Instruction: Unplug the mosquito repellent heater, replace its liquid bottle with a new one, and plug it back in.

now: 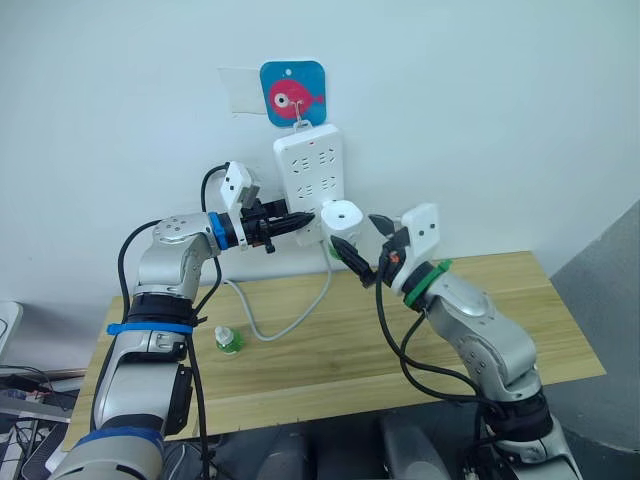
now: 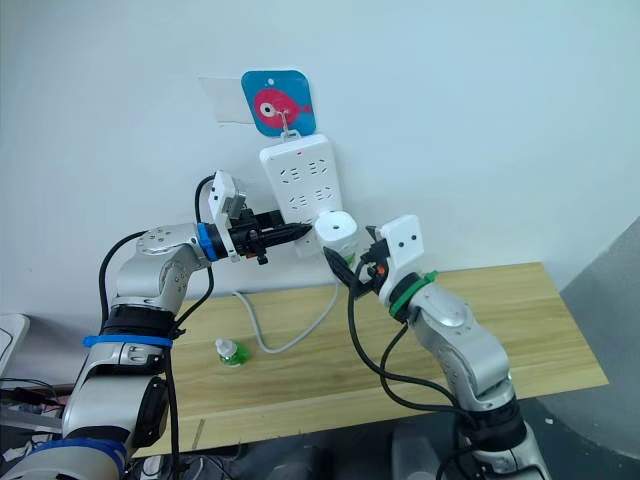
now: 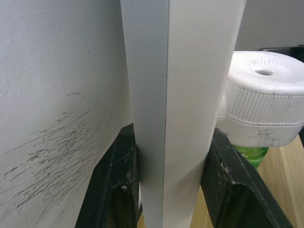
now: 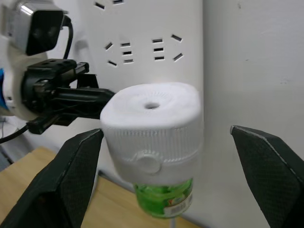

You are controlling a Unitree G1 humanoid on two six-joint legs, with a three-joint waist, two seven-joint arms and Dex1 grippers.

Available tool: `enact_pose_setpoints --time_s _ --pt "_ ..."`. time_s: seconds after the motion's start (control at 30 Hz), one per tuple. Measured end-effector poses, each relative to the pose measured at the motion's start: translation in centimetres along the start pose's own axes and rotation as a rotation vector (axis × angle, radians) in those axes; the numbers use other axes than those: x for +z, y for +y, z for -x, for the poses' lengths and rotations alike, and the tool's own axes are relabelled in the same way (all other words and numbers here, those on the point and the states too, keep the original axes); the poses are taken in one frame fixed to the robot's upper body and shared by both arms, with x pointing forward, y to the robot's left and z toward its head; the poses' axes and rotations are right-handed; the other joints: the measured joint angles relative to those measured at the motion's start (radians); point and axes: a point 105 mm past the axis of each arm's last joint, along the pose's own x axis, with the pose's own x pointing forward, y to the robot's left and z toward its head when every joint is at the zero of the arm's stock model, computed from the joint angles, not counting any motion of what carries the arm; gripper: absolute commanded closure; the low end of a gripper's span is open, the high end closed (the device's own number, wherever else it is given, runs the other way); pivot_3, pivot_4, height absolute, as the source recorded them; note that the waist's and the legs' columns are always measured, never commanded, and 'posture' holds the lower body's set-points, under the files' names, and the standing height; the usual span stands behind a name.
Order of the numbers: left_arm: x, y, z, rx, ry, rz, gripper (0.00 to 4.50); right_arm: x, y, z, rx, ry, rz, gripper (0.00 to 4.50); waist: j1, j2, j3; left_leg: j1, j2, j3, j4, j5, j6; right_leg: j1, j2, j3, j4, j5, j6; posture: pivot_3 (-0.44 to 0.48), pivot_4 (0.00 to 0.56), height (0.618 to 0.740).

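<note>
- The mosquito repellent heater, green bottle underneath, sits plugged into the power strip, between the right gripper's wide-apart fingers, untouched.
- The left gripper clamps the strip's edge just beside it.
- A spare bottle stands on the table below.

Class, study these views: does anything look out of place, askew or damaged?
Nothing spilled or broken. Two oddities: the power strip hangs slightly tilted on the wall, gripped at its edge by the left claw, and the wall beside it carries dark scuff marks. A small green bottle stands alone on the table.
</note>
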Motion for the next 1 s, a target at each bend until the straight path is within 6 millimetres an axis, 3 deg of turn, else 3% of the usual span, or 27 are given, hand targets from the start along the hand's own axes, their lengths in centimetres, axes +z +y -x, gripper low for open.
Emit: enact_pose_setpoints --time_s 0.27,0.37,0.47,0.7,0.87,1.0 --pt "0.0 0.0 -0.1 0.004 -0.002 -0.003 3.17 -0.5 0.1 -0.8 -0.043 0.018 0.009 0.00 -0.002 0.000 0.000 0.000 0.000 0.001 0.000 0.000 0.000 0.000 0.000 0.001 0.000 0.000 0.000 -0.190 0.160 0.740" --pt "0.0 0.0 -0.1 0.007 -0.001 -0.006 3.17 -0.6 0.2 -0.9 -0.041 0.019 0.017 0.59 -0.002 0.000 0.000 0.000 0.000 0.001 0.000 0.000 0.000 0.000 0.000 0.001 0.000 0.000 0.000 -0.189 0.159 0.740" --pt "0.0 0.1 0.0 0.013 0.000 -0.011 3.17 -0.5 0.4 -0.9 -0.026 0.016 0.019 1.57 -0.002 0.000 0.000 0.000 0.000 0.001 0.000 0.000 0.000 0.000 0.000 0.001 0.001 0.000 0.000 -0.187 0.158 0.740" --pt "-0.1 0.0 -0.2 0.014 -0.009 -0.017 3.17 -0.5 0.0 -0.6 -0.018 0.021 0.038 1.59 -0.002 0.000 0.000 0.000 0.000 0.000 0.000 0.000 0.000 0.000 0.000 0.001 0.000 0.000 0.000 -0.190 0.152 0.740" --pt "0.0 -0.3 -1.1 -0.006 -0.029 -0.025 3.17 0.1 -0.5 1.1 -0.035 0.021 0.064 1.59 0.004 -0.001 -0.001 -0.001 -0.001 0.000 0.000 0.000 0.000 0.000 -0.001 0.000 -0.001 0.000 0.000 -0.195 0.147 0.740" --pt "-0.2 0.6 -0.3 0.042 -0.006 -0.053 3.17 -0.5 -1.2 2.5 -0.057 0.059 0.057 1.59 0.001 -0.001 -0.001 0.000 -0.001 0.002 0.001 0.000 0.000 0.000 -0.001 0.002 0.001 0.000 0.000 -0.197 0.149 0.740"
